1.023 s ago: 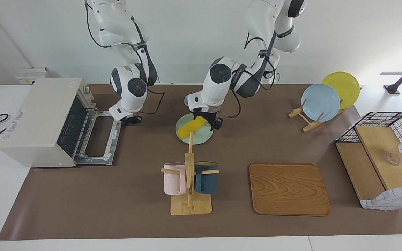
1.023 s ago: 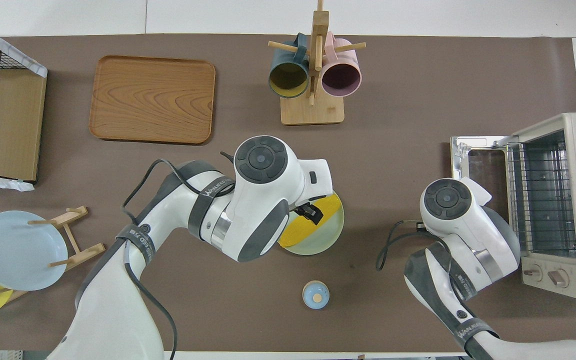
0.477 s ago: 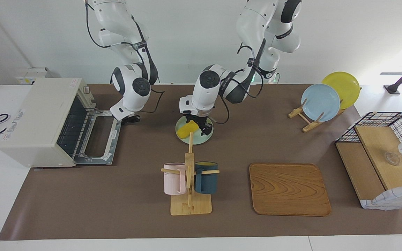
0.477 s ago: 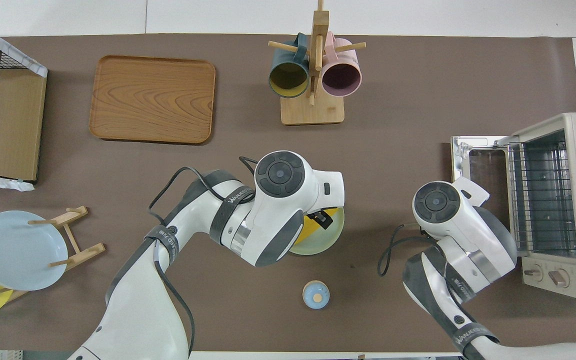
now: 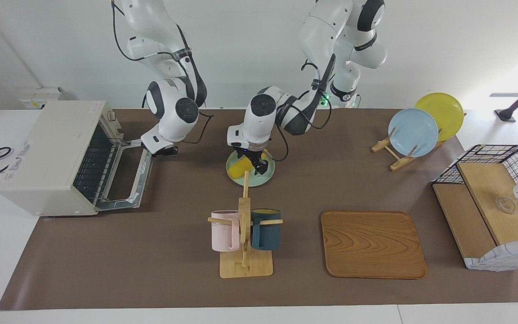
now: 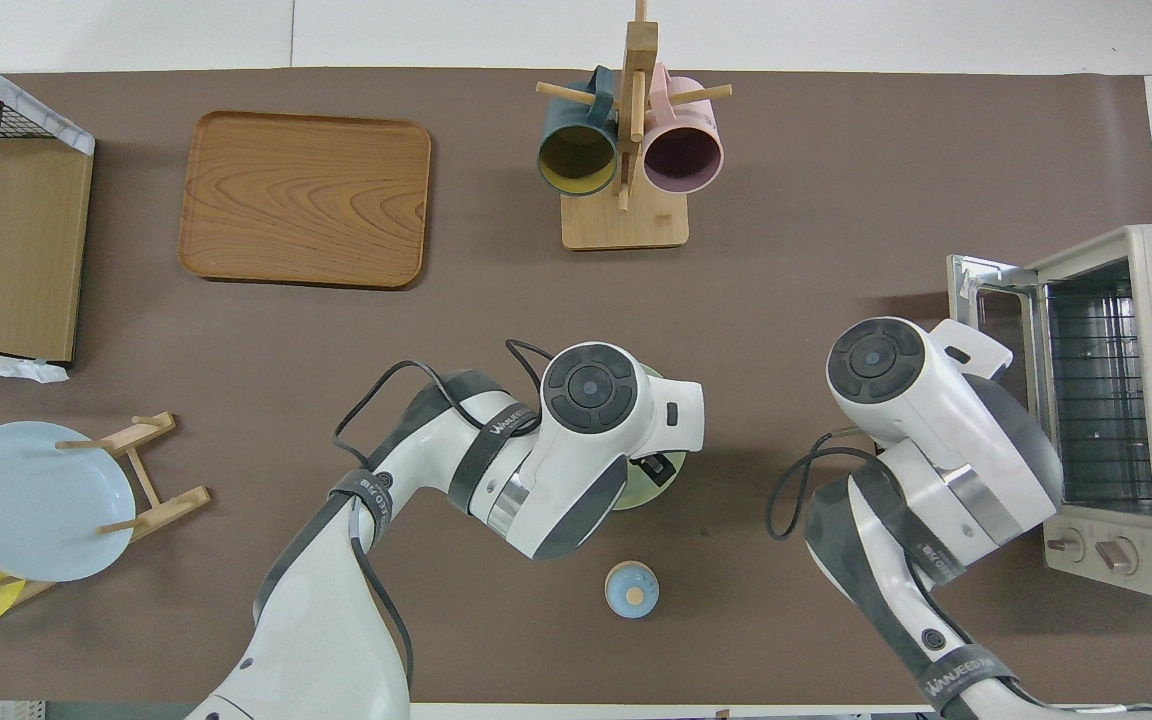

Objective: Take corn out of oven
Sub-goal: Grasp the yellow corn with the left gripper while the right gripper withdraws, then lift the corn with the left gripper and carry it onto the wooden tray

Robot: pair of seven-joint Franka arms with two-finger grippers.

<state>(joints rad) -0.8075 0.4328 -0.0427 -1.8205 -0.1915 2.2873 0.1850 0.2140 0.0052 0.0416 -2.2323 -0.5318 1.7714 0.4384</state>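
The yellow corn (image 5: 240, 168) lies on a pale green plate (image 5: 265, 176) in the middle of the table, outside the oven (image 5: 52, 148). My left gripper (image 5: 256, 165) hangs open low over that plate and covers much of the cob. In the overhead view the left hand hides the corn, and only the plate's rim (image 6: 658, 483) shows. My right gripper (image 5: 164, 151) is shut at the free edge of the oven door (image 5: 143, 167), which is tilted partly up. The wire rack inside the oven (image 6: 1096, 390) holds nothing.
A mug rack (image 5: 245, 234) with a pink and a dark blue mug stands farther from the robots than the plate. A wooden tray (image 5: 372, 244), a plate stand (image 5: 414, 132) and a wire basket (image 5: 488, 202) lie toward the left arm's end. A small blue round thing (image 6: 631, 588) sits nearer the robots.
The left gripper has slid over the plate toward the right arm's end and now covers more of the corn. The right gripper has risen, and the oven door has tilted up from flat.
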